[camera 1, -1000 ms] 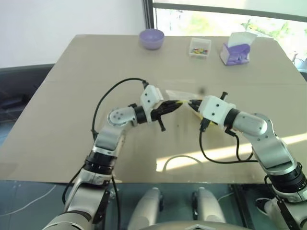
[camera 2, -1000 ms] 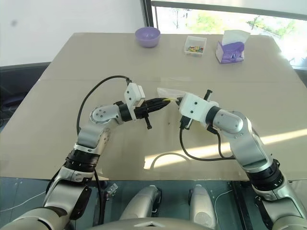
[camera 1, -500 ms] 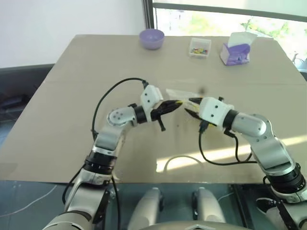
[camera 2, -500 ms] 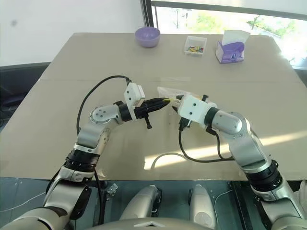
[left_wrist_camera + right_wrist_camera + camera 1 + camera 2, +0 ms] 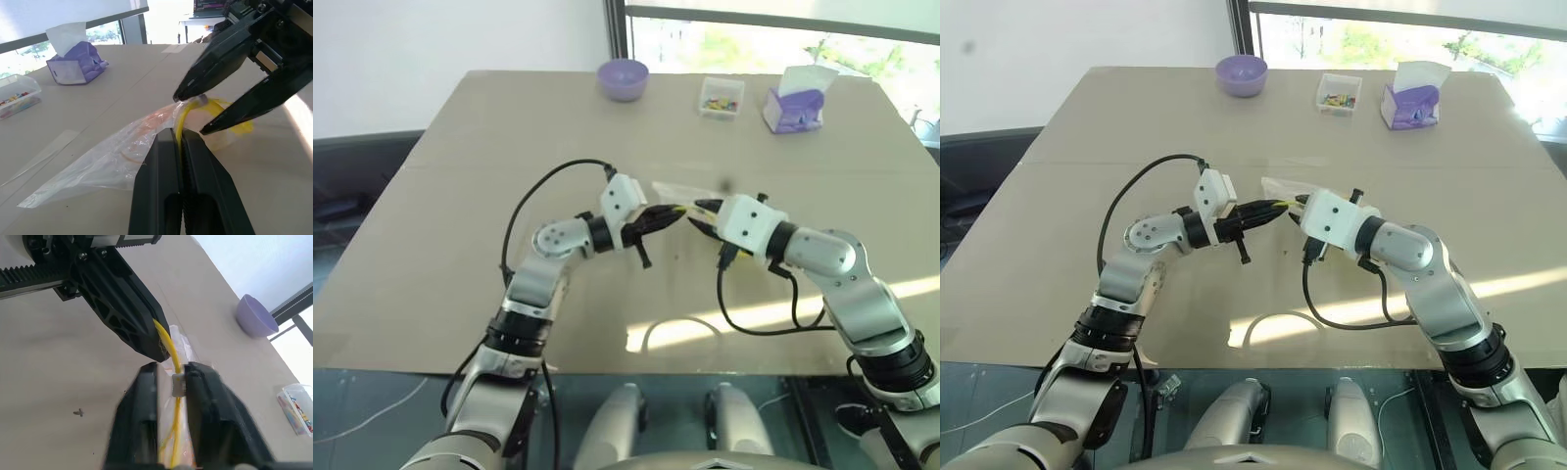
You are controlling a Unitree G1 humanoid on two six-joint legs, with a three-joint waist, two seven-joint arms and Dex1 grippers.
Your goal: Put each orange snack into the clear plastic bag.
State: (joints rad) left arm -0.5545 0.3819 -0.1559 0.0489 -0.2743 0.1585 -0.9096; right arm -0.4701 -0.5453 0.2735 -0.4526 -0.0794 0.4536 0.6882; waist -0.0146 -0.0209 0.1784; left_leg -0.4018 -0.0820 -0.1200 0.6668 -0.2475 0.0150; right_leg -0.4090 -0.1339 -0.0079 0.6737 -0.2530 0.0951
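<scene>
Presently left gripper (image 5: 182, 139) pinches and right gripper (image 5: 172, 369) is closing on the clear plastic bag's (image 5: 110, 159) yellow seal strip (image 5: 172, 352) above the table (image 5: 460, 196).

The clear plastic bag (image 5: 112, 159) is thin, glossy, crinkled film with a smooth yellow seal strip (image 5: 172, 357), and the fingers (image 5: 183, 196) of both grippers look like matt black plastic. The table (image 5: 460, 196) is matt beige, smooth like board or paper. At its twelve o'clock edge stand a glossy purple bowl (image 5: 623, 77), a clear plastic box (image 5: 721, 97) and a purple tissue box (image 5: 793, 108) with soft white paper.
</scene>
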